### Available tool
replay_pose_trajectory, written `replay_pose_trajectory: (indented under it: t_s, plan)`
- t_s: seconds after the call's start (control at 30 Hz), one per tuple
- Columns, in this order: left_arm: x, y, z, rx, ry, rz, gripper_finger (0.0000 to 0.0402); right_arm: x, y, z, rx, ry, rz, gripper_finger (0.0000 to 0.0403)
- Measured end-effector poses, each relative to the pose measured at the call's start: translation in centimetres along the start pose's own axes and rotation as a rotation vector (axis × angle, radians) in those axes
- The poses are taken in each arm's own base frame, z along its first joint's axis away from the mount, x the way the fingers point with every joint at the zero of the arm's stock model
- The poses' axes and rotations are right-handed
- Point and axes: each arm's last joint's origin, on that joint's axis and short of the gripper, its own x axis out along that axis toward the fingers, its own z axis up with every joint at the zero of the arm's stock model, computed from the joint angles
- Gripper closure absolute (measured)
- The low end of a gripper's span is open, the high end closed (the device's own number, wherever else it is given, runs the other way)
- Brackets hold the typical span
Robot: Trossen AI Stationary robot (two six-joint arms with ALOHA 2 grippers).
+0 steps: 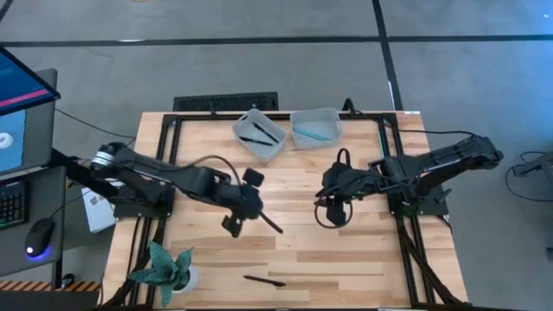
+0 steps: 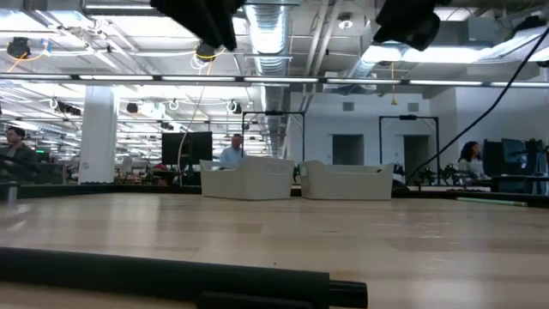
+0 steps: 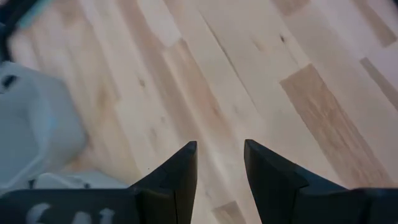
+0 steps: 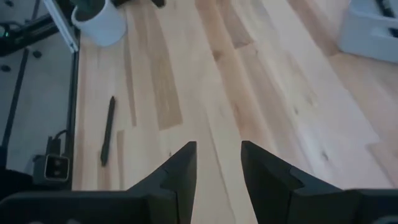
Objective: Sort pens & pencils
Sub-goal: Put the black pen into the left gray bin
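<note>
At the far edge, left bin holds black sticks, right bin teal ones. One black pen left near. Left hand, right hand both parted, empty.

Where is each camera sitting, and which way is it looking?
High view: above the table, looking straight down; both arms show, left gripper, right gripper.
Low view: at tabletop height, looking across to two bins; arms hang above.
Left wrist: on the left arm, looking down at wood past open fingers.
Right wrist: likewise, fingers open.
Shared: high and right wrist both show the loose black pen.
</note>
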Motion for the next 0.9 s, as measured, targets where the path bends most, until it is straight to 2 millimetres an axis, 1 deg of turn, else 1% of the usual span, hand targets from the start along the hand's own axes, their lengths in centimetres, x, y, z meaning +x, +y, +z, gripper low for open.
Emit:
replay_pose_trajectory:
  t_s: [0.1, 0.17, 0.27, 0.47, 0.53, 0.63, 0.73, 0.9]
  plan:
    - [1.6, -1.0, 0.6, 0.0, 0.009, -0.053, 0.0278, 0.2, 0.2, -0.5, 0.011, 0.014, 0.005, 0.0259]
    - [2.3, -1.8, 1.1, -0.01, -0.009, -0.092, 0.0278, 0.4, 0.2, -1.0, 0.036, 0.029, 0.0, 0.0259]
    - [2.8, -2.6, 1.9, -0.036, -0.05, -0.11, 0.0278, 0.8, 0.3, -1.9, 0.059, 0.055, -0.008, 0.0258]
    - [3.2, -4.4, 2.7, -0.1, -0.064, -0.137, 0.0278, 1.1, 0.9, -2.9, 0.063, 0.081, 0.0, 0.0255]
    - [3.4, -5.2, 2.9, -0.102, -0.057, -0.156, 0.0278, 1.1, 1.1, -3.1, 0.056, 0.083, 0.007, 0.0255]
    - [4.4, -6.4, 3.4, -0.094, -0.071, -0.193, 0.0278, 1.1, 1.3, -3.1, 0.053, 0.074, 0.019, 0.0257]
    - [5.8, -7.7, 3.6, -0.092, -0.044, -0.225, 0.0278, 1.1, 1.6, -2.9, 0.054, 0.052, 0.038, 0.0259]
    - [7.9, -9.4, 3.9, -0.091, -0.024, -0.277, 0.0278, 1.1, 1.6, -2.8, 0.069, 0.041, 0.045, 0.0257]
